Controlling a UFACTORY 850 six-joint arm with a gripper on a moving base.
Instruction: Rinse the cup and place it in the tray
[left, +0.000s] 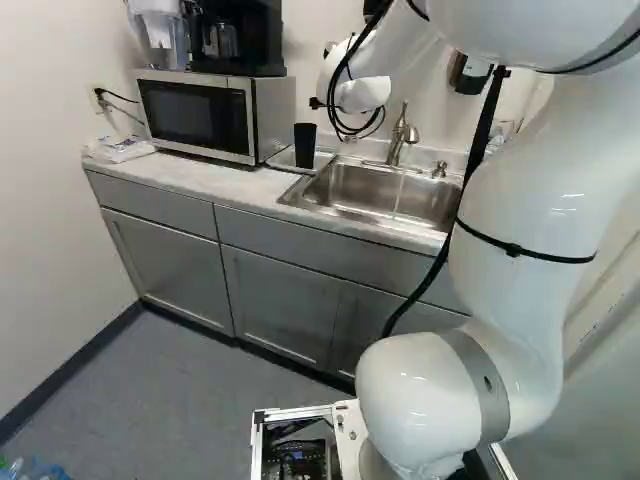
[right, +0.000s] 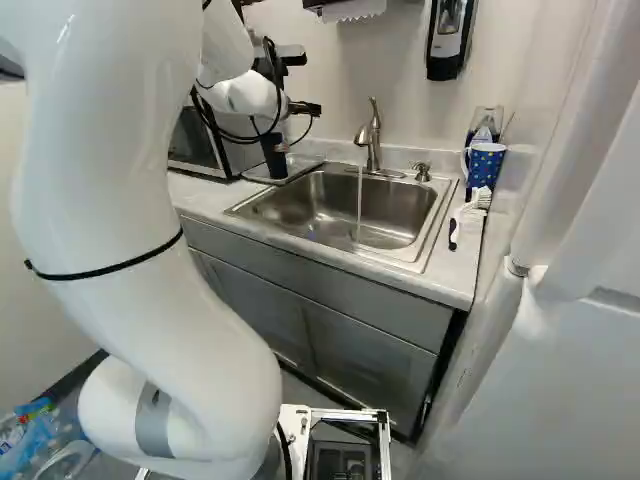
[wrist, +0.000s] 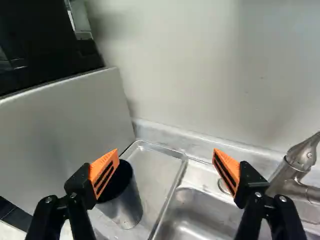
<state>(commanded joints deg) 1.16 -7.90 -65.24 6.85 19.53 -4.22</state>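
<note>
Cup (wrist: 124, 204) stands in the tray (wrist: 156, 169), fingers (wrist: 103, 171) wide above it; placing seems done, next calls for backing away

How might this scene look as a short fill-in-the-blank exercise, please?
1. The dark cup stands ____ in the metal tray, not on its side.
2. The metal tray lies between the sink and the ____.
3. Water is falling into the sink from the ____.
4. The gripper is ____, not shut.

Missing words: upright; microwave; faucet; open.
</note>
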